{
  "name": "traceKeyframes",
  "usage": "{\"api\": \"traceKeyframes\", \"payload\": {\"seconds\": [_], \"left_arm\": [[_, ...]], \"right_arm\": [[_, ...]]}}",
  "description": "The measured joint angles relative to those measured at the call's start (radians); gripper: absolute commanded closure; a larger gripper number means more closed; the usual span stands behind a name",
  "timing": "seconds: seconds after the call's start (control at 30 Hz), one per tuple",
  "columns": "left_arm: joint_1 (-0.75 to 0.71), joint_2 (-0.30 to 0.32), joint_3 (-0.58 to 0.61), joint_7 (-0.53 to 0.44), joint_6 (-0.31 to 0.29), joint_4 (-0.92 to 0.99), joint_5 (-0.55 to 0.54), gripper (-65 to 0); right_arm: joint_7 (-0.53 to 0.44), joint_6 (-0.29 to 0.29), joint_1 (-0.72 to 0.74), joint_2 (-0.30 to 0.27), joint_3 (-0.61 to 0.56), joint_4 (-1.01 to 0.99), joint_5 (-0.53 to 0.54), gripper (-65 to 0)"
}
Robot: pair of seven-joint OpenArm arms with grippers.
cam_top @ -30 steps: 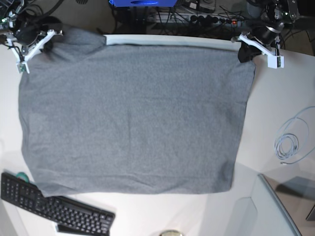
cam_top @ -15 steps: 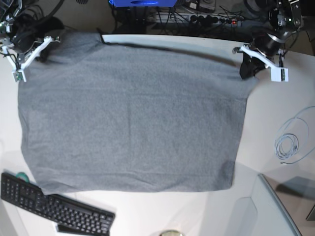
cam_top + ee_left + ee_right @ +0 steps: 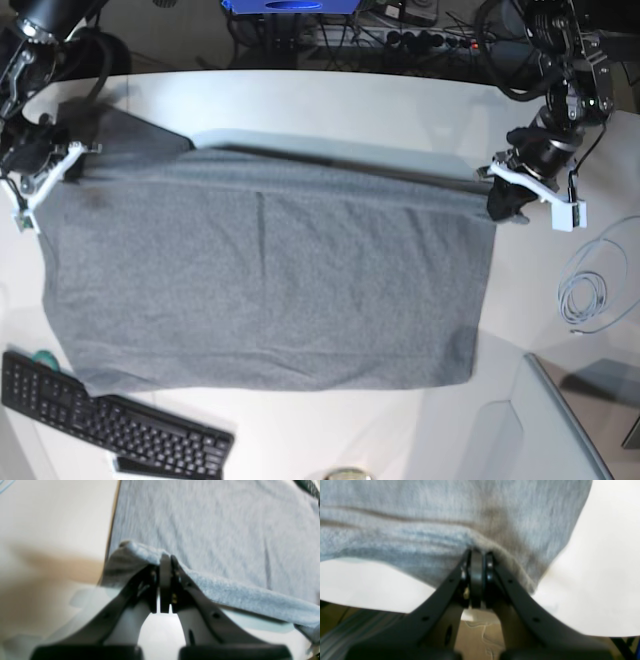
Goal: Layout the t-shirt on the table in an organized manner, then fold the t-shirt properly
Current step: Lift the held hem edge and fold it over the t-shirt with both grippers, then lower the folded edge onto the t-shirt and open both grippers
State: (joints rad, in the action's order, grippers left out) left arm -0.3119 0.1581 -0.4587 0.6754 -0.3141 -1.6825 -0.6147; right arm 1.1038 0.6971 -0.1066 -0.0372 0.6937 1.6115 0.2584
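Nearest the front edge a black keyboard (image 3: 112,420) lies at an angle on the white table (image 3: 330,430), its upper end just beside the bottom corner of the t-shirt (image 3: 270,280). Off to one side a thin pale cable (image 3: 585,290) is coiled on the tabletop, well apart from the cloth.

The heather-grey t-shirt covers most of the middle of the table, its near part lying flat and fairly smooth. Its far edge is lifted off the surface and pulled into a straight ridge running between the two arms (a dark line of shadow sits beneath it).

At one end of that ridge the left gripper (image 3: 497,200) has its jaws pressed together on the corner of the shirt; the left wrist view shows the fabric (image 3: 215,530) bunched over the closed fingertips (image 3: 165,562), with bare table (image 3: 55,517) beside it. At the other end the right gripper (image 3: 62,165) is likewise clamped tight on the opposite corner, and its wrist view shows the cloth (image 3: 420,517) gathered into the pinched tips (image 3: 477,555). A sleeve (image 3: 135,135) lies crumpled just behind that corner
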Motion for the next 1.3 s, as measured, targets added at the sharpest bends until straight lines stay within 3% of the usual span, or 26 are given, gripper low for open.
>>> {"api": "traceKeyframes", "payload": {"seconds": [0.23,0.33,0.47,0.57,0.8,1.0,1.3], "left_arm": [[0.074,-0.001,0.008,0.013,0.000,0.115,0.003,0.0],[0.107,0.001,0.008,0.010,0.000,0.153,0.000,0.0],[0.146,0.003,0.008,0.010,0.005,0.198,0.007,0.0],[0.177,0.006,0.008,0.010,0.037,0.217,0.007,0.0],[0.243,0.000,0.014,0.010,0.039,0.251,0.151,0.0],[0.287,-0.003,0.072,-0.002,0.042,0.327,0.171,0.0],[0.353,-0.003,0.089,-0.005,0.045,0.384,0.173,0.0]], "right_arm": [[0.001,0.000,0.119,-0.053,-0.005,-0.161,-0.005,-0.6],[-0.003,0.000,0.163,-0.087,-0.082,-0.214,-0.011,-0.6],[-0.041,0.000,0.234,-0.090,-0.133,-0.286,-0.007,-0.6],[-0.094,-0.060,0.263,-0.091,-0.138,-0.335,-0.011,-0.6],[-0.193,-0.080,0.343,-0.123,-0.256,-0.500,-0.011,-0.6],[-0.269,-0.138,0.363,-0.154,-0.262,-0.600,-0.011,-0.6],[-0.312,-0.144,0.373,-0.158,-0.262,-0.615,-0.014,-0.6]]}}
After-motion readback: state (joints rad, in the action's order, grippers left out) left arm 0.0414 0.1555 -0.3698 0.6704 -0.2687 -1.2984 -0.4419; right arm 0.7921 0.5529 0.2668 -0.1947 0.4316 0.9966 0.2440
